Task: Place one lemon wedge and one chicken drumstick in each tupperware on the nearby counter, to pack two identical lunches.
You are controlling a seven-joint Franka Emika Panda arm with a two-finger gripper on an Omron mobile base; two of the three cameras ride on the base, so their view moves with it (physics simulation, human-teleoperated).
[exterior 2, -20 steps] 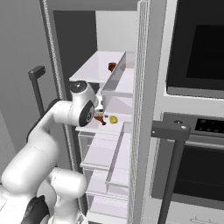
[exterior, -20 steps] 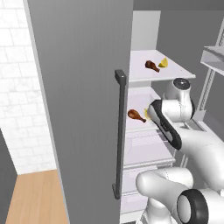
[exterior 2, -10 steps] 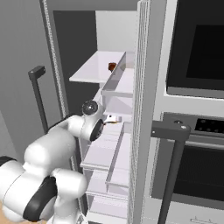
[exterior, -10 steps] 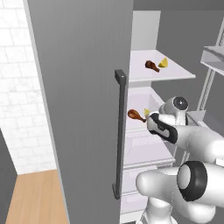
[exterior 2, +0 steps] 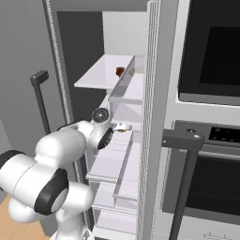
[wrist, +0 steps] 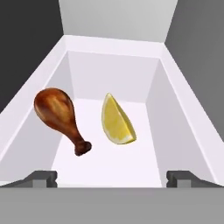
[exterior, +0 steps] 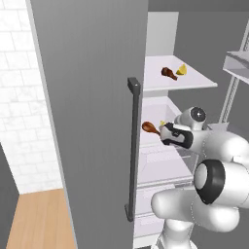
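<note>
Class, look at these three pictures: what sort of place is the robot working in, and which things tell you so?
Most likely a kitchen, at an open fridge: white shelves holding a chicken drumstick and lemon wedge, a tall grey door with a bar handle, and a built-in oven alongside.

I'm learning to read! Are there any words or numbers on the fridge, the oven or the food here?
None: no word or number can be read anywhere.
The oven's control panel carries small pale marks, too tiny to read.
The chicken drumstick and lemon wedge are unmarked.
</note>
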